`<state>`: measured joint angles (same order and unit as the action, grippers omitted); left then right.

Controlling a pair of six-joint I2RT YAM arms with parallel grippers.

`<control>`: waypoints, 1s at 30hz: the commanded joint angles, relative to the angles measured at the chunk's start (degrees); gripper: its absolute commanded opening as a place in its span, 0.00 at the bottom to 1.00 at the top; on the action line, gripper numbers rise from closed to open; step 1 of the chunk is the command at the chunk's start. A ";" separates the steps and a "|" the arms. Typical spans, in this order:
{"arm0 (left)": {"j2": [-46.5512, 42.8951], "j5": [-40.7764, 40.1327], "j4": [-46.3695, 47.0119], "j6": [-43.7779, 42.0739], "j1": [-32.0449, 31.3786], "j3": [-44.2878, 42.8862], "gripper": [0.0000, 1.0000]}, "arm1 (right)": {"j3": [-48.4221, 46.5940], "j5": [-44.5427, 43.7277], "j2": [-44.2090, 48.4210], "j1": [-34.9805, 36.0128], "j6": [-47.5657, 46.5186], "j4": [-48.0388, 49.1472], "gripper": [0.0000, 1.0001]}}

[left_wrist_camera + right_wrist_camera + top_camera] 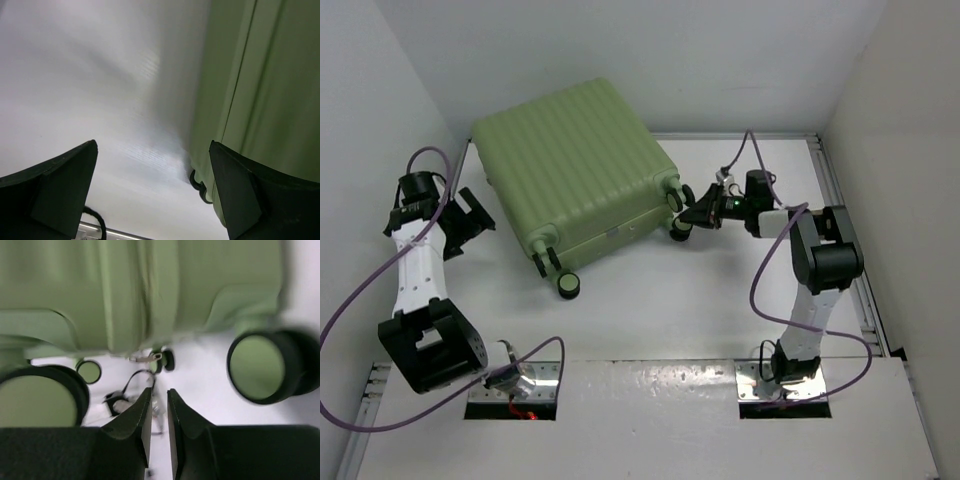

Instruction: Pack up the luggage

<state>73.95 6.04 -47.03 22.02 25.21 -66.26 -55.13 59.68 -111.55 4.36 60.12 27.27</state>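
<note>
The luggage (570, 165), a light green ribbed hard-shell suitcase, lies closed and flat on the white table at the back left. Its black-and-green wheels (568, 285) face the near and right sides. My left gripper (473, 222) is open and empty just left of the suitcase's left edge; in the left wrist view (152, 195) the green shell (265, 75) fills the right. My right gripper (695, 212) is shut with only a thin gap, empty, at the suitcase's right corner between two wheels. In the right wrist view (159, 397) a wheel (257, 367) and the shell (150, 290) are close.
White walls close in the table on the left, back and right. A metal rail (840, 190) runs along the right edge. Purple cables (770, 270) loop around both arms. A small zipper pull (147, 358) hangs from the suitcase seam.
</note>
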 commanded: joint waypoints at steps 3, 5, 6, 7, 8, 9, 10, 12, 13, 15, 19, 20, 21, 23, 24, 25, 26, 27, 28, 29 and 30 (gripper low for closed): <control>3.12 2.48 1.40 3.64 -0.60 3.50 0.99 | 1.26 2.99 -2.09 4.16 8.00 8.42 0.18; 3.65 2.48 4.03 5.48 -0.60 4.90 0.99 | -0.75 2.46 -4.29 5.30 8.35 9.99 0.18; 4.52 3.53 5.26 6.10 -1.12 4.91 0.99 | -1.55 1.07 -5.69 5.48 9.13 10.52 0.18; 6.01 4.32 6.50 6.10 -1.13 5.61 0.99 | -2.34 0.79 -6.48 5.83 9.40 11.14 0.18; 6.98 4.85 8.42 7.15 -1.74 5.61 0.99 | -5.04 0.53 -8.06 6.27 11.58 12.79 0.18; 8.04 6.68 9.57 8.03 -1.75 5.61 0.99 | -6.03 -0.43 -9.99 6.45 12.38 13.94 0.18; 9.18 7.57 10.89 8.56 -1.75 5.61 0.99 | -8.13 -0.70 -10.88 6.71 13.70 14.74 0.18; 12.78 10.63 14.14 9.36 -1.75 4.04 0.99 | -11.30 -2.02 -14.04 7.42 15.55 16.24 0.18; 14.10 11.26 14.94 9.88 -2.27 3.34 0.99 | -13.57 -2.46 -14.74 7.85 15.56 16.50 0.18; 18.06 12.41 17.04 9.88 -2.79 0.62 0.99 | -17.35 -3.42 -16.77 8.56 15.91 16.50 0.18; 24.12 13.47 19.33 10.49 -4.11 -5.18 0.99 | -22.82 -5.18 -20.81 9.88 17.92 17.12 0.18; 25.26 14.25 19.86 10.50 -4.64 -6.41 0.99 | -23.61 -5.28 -21.95 10.14 18.10 17.21 0.18; 27.62 14.26 20.65 10.50 -4.65 -8.86 0.99 | -26.49 -5.89 -23.00 10.32 18.11 16.86 0.18; 29.92 14.78 21.88 10.50 -4.65 -11.60 0.99 | -29.05 -6.07 -24.50 10.75 18.46 16.59 0.18; 31.06 14.79 21.89 10.50 -5.17 -13.09 0.99 | -29.94 -6.42 -25.29 10.58 18.54 16.16 0.18; 31.95 14.79 22.41 10.50 -5.17 -16.33 0.99 | -31.86 -6.94 -25.47 10.75 18.37 15.72 0.18; 33.26 14.18 22.42 10.50 -5.17 -18.01 0.99 | -32.40 -7.12 -25.91 10.67 18.02 15.19 0.18; 33.27 13.30 22.42 10.50 -5.17 -19.51 0.99 | -32.84 -7.30 -25.83 10.58 17.93 14.84 0.18; 33.27 12.34 20.85 9.11 -5.17 -21.52 0.99 | -32.32 -7.30 -25.39 10.41 17.23 14.83 0.18; 32.14 9.72 20.83 8.57 -5.17 -21.54 0.99 | -31.62 -7.21 -24.34 10.49 15.92 14.75 0.18; 28.48 8.30 20.83 8.04 -5.17 -21.02 0.99 | -30.66 -7.12 -22.42 9.80 15.04 14.48 0.20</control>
<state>107.79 13.56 -34.37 27.16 23.00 -82.83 -82.52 61.12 -137.25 12.51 76.34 37.60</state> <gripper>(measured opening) 0.988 0.190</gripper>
